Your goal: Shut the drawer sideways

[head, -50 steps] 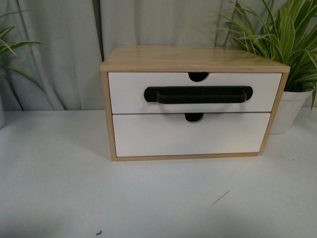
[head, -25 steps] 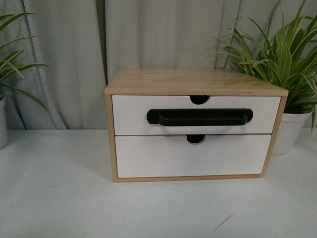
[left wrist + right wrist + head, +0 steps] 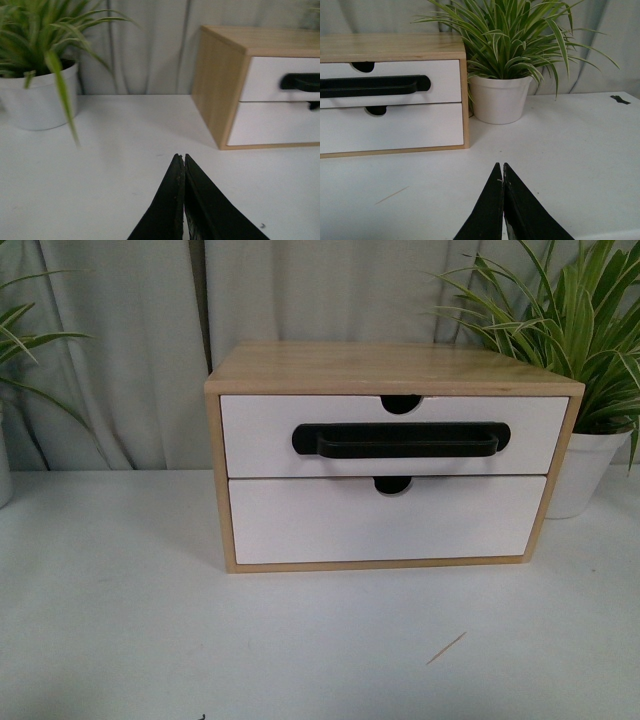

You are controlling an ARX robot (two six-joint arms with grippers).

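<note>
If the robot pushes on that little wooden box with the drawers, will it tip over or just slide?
Probably slide, not tip: the cabinet looks wide and low, sitting flat on the smooth white table. It seems stiff wood, so it should not bend. It may be fairly light, so a push on the drawer could shift it all.

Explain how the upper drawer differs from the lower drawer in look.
The upper drawer carries a long black bar handle; the lower drawer has none. The upper front looks wider and shorter than the lower one. Both are white, with a half-round notch in the top edge, in one wood cabinet.
</note>
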